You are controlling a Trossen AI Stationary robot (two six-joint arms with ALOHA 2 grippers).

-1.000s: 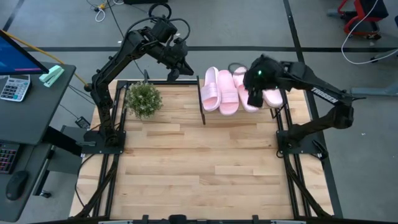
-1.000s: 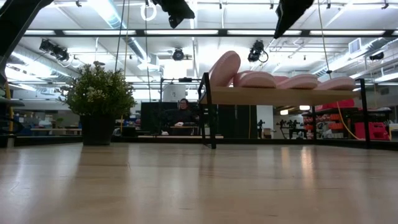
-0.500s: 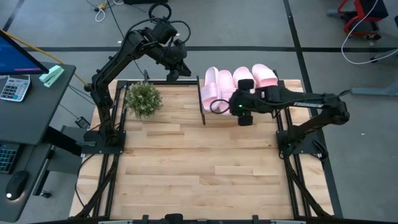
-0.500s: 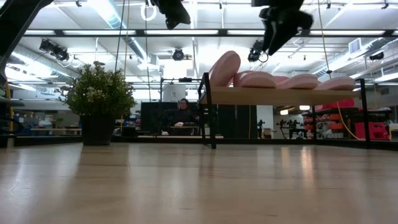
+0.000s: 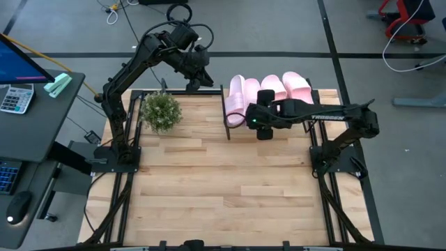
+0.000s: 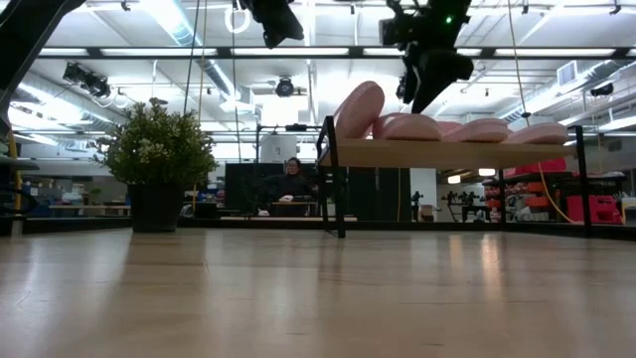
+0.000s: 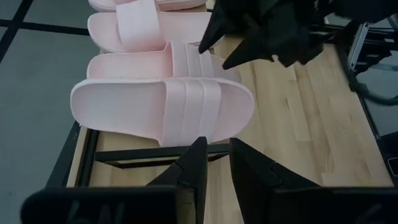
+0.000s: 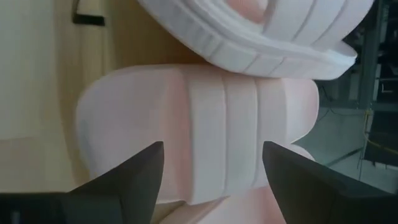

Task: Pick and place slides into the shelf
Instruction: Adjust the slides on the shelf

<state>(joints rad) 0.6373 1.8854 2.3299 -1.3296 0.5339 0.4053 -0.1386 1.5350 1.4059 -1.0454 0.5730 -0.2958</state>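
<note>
Several pale pink slides (image 5: pixel 268 89) lie side by side on the shelf (image 6: pixel 477 153) at the table's far side. The leftmost slide (image 7: pixel 161 107) leans tilted against the second slide (image 8: pixel 205 137). My right gripper (image 8: pixel 211 163) is open wide just above the second slide's strap (image 7: pixel 186 56), one finger on each side of it. My left gripper (image 7: pixel 216 163) hangs in the air above the shelf's left end (image 5: pixel 197 73). Its fingers stand a narrow gap apart with nothing between them. My right gripper slants down from the right side, close over the second slide's strap (image 8: pixel 239 124), and its fingers (image 8: pixel 146 165) straddle it. I cannot tell whether they touch the foam. The slide lies flat on the shelf board.
A potted plant (image 5: pixel 160 110) stands on the table left of the shelf. Black uprights (image 5: pixel 226 115) mark the shelf's sides. The plank tabletop (image 5: pixel 223 188) stretches toward the near edge. A person sits in the room behind the table (image 6: pixel 293 184).
My right gripper has swung from over the right-hand slides toward the table's left and near side, and has sunk close over the second slide. The slides lie as before.
</note>
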